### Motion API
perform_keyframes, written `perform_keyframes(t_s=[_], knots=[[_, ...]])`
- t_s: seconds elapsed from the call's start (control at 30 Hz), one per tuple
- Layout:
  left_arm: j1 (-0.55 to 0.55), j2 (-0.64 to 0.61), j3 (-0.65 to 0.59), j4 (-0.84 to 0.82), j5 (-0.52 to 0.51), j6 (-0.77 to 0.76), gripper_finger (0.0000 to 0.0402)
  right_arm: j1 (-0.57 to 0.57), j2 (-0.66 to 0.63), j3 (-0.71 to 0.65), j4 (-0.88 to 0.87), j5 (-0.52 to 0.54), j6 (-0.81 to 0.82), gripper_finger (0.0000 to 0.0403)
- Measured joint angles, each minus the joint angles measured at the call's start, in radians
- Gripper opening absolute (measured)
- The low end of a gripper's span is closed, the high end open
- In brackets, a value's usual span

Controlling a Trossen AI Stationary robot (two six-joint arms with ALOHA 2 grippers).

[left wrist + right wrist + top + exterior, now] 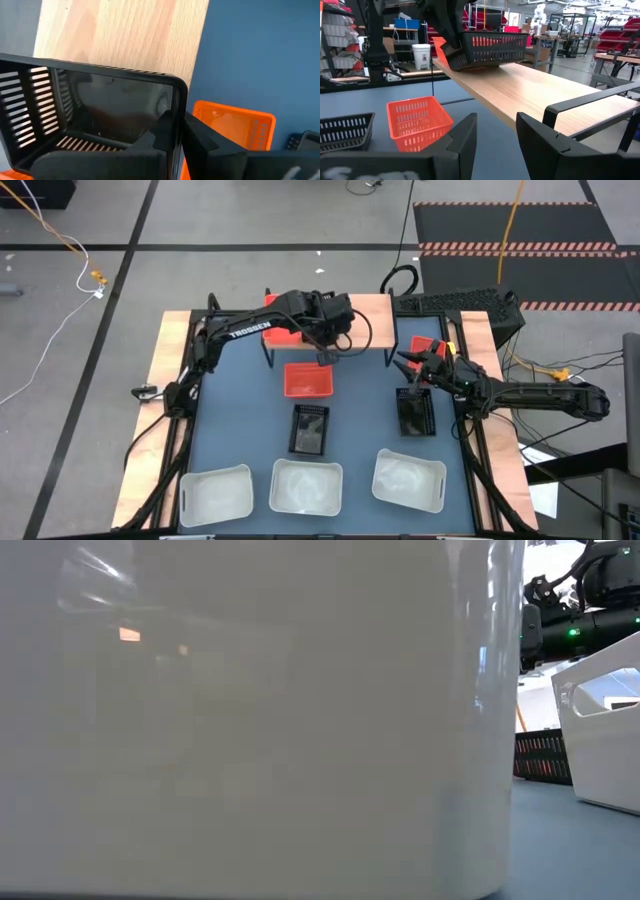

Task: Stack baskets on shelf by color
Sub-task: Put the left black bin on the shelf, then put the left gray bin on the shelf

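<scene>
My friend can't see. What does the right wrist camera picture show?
The left gripper holds a black basket by its rim, tilted over the wooden shelf. A red basket sits on the blue table below, behind the right gripper.

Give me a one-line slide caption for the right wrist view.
Left gripper holds a black basket tilted above the wooden shelf; a red basket waits on the table below.

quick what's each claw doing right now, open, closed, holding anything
Left claw: closed on the rim of a black basket, over the shelf.
Right claw: open, holding nothing, by the shelf's right end.
</scene>
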Motion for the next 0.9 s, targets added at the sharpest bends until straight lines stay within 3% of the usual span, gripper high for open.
perform_keyframes(t_s=[0.13, 0.57, 0.77, 0.9], knots=[[0.0, 0.0, 0.0, -0.013, 0.0, 0.009, 0.0057, 0.0, 0.0, 0.0, -0.014, 0.0, 0.006, 0.0134], [-0.002, -0.009, -0.001, -0.025, -0.007, 0.004, 0.0198, 0.0, 0.0, 0.0, -0.042, -0.001, 0.027, 0.0134], [-0.052, -0.157, -0.001, -0.159, -0.167, -0.026, 0.0226, 0.0, 0.0, 0.0, -0.025, -0.001, 0.046, 0.0134], [-0.113, -0.259, -0.001, -0.205, -0.184, -0.107, 0.0227, 0.0, 0.0, 0.0, 0.024, 0.0, 0.053, 0.0134]])
